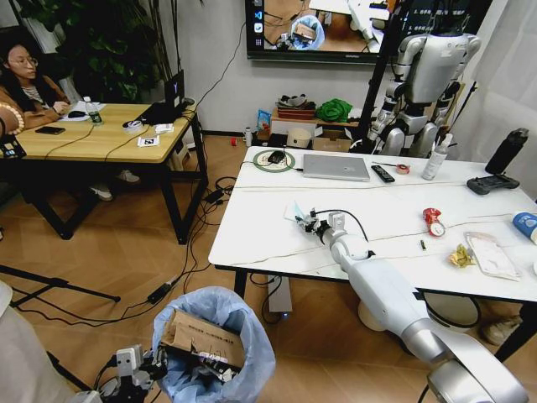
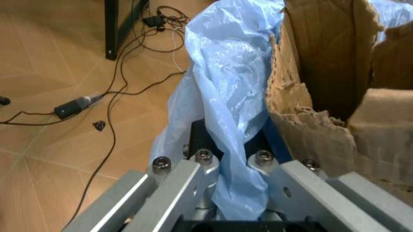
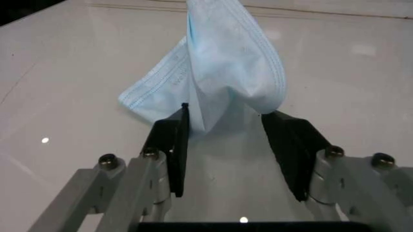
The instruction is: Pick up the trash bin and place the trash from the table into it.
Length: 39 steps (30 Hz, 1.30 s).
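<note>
A: Where is the trash bin now?

B: It is low in the head view, at about 7 o'clock from the table, over the wooden floor. Its light-blue bag is crinkled, and a torn brown cardboard box sits inside it.

A: And the left gripper?

B: It is at the bin's 9 o'clock side. In the left wrist view its fingers are closed tight on a fold of the blue bag at the rim, with the plastic pinched between them. The cardboard edge is just beside this fold.

A: What does the right gripper do?

B: The right arm reaches over the table's near part. In the right wrist view the black pads stand partly apart, and a light-blue face mask lies between their tips, on the white top. One pad touches the fabric, but the mask is not gripped yet.

A: What trash is lying on the table?

B: At 3 o'clock from the right gripper there is a crushed red can, and further a yellow wrapper, touching a clear plastic package. A blue paper cup is at the far right edge. At 12 o'clock lies a laptop, with a remote just beside it.
</note>
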{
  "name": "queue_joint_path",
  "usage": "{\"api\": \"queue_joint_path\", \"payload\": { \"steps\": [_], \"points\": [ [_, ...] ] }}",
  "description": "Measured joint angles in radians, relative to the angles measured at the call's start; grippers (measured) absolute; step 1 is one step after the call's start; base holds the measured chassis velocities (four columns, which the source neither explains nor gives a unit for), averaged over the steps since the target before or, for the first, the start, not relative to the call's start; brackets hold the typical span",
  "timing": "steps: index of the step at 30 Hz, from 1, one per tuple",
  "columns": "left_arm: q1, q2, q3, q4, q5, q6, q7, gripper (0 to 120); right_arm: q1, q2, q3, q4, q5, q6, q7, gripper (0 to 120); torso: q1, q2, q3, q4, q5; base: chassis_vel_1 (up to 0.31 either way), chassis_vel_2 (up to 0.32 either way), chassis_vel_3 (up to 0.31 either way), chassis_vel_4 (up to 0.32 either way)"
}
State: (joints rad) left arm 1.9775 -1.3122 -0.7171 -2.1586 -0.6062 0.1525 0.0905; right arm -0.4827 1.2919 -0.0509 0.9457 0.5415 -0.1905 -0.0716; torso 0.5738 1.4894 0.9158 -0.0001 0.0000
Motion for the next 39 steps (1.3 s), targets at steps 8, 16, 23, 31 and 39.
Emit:
{"api": "queue_joint_path", "payload": {
  "steps": [8, 16, 23, 31, 39],
  "points": [
    [-0.008, 0.009, 0.005, 0.007, -0.004, -0.001, 0.0, 0, -0.015, -0.012, -0.001, 0.046, 0.019, 0.016, -0.001, 15, 0.0, 0.0, 0.0, 0.0, 0.0, 0.0, 0.0, 0.0, 0.0],
    [-0.015, 0.024, 0.011, 0.015, -0.014, -0.001, 0.0, 0, -0.042, -0.042, 0.002, 0.138, 0.054, 0.032, -0.003, 0, 0.0, 0.0, 0.0, 0.0, 0.0, 0.0, 0.0, 0.0, 0.0],
    [-0.027, 0.042, 0.019, 0.021, -0.027, -0.001, -0.001, 0, -0.138, -0.181, 0.022, 0.422, 0.174, 0.051, -0.023, 0, 0.0, 0.0, 0.0, 0.0003, 0.0001, 0.0, 0.0, 0.0, 0.0],
    [-0.036, 0.053, 0.022, 0.025, -0.038, -0.001, -0.001, 0, -0.367, -0.384, 0.012, 0.869, 0.279, 0.122, -0.082, 0, 0.0, 0.0, 0.0, -0.0001, 0.0002, 0.0, 0.0, 0.0, 0.0],
    [-0.033, 0.054, 0.022, 0.018, -0.038, 0.002, -0.001, 0, -0.505, -0.455, -0.11, 1.101, 0.262, 0.195, -0.14, 0, 0.0, 0.0, 0.0, 0.0002, 0.0001, 0.0, 0.0, 0.0, 0.0]
  ]
}}
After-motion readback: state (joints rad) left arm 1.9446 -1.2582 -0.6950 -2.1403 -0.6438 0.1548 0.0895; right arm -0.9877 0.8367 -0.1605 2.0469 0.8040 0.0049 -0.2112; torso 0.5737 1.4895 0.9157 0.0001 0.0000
